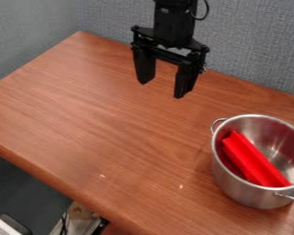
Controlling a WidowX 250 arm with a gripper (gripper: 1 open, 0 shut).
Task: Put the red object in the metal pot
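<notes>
I count one bright red, flat bar-shaped object (252, 158). It lies inside the shiny round stainless steel pot (231, 186), resting aslant against the pot's inner wall and bottom, its upper end toward the left rim and its lower end toward the pot's floor. I see one such pot; it stands upright on the right part of the brown wooden surface (100, 110), well back from the front edge. One small side handle shows at the pot's lower right rim, partly cut off by the frame edge.

I see one black claw (162, 80) on one arm, positioned over the far middle part of the surface, well apart from the pot and to its upper left. The claw points downward. Its two fingers (184, 77) are spread wide, with bare wood visible between them, and they pinch nothing.

Behind the surface I see a grey textured wall (63, 18). Below the front edge of the surface, some indistinct items show on the floor; I cannot identify them.
</notes>
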